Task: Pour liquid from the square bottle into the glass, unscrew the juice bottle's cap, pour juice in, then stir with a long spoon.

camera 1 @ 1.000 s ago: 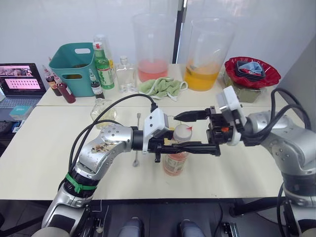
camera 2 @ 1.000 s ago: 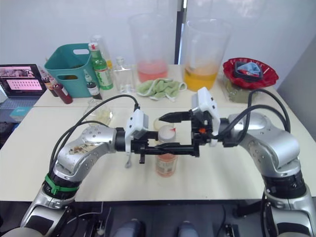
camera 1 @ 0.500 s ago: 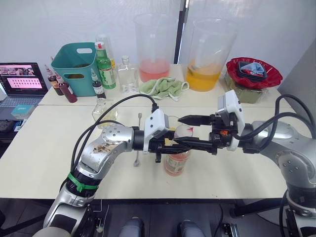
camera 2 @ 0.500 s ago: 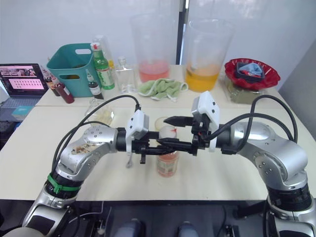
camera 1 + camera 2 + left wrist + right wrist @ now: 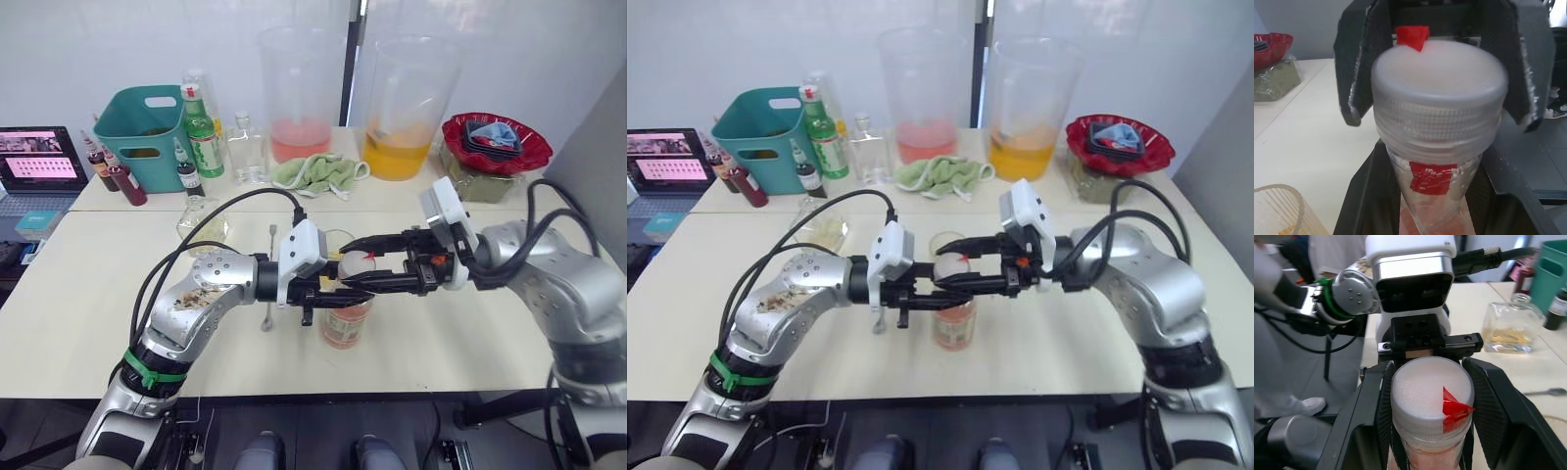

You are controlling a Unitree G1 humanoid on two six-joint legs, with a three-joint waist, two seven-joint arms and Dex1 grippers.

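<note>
The juice bottle [image 5: 345, 321] stands upright near the table's front, with pale pink-orange juice inside. My left gripper [image 5: 331, 294] is shut on its upper body. The juice bottle's cap [image 5: 1440, 93], white with a red spot, is still on the neck. My right gripper [image 5: 356, 262] reaches in from the right, and its fingers [image 5: 1385, 413] press against both sides of the cap. The glass [image 5: 338, 242] stands just behind the bottle. The square bottle [image 5: 201, 219] sits to the left with yellow liquid in it. The long spoon [image 5: 270, 284] lies flat between them.
Along the back stand a teal basket [image 5: 147, 122], a green bottle [image 5: 203, 132], a clear flat bottle [image 5: 248, 152], two big beakers [image 5: 304, 93] [image 5: 407, 108], a green cloth [image 5: 318, 174] and a red bowl [image 5: 495, 142]. A laptop [image 5: 39, 162] sits at the far left.
My right gripper has stayed over the bottle's top, and its fingers have come in around the cap. The left gripper kept its hold on the bottle.
</note>
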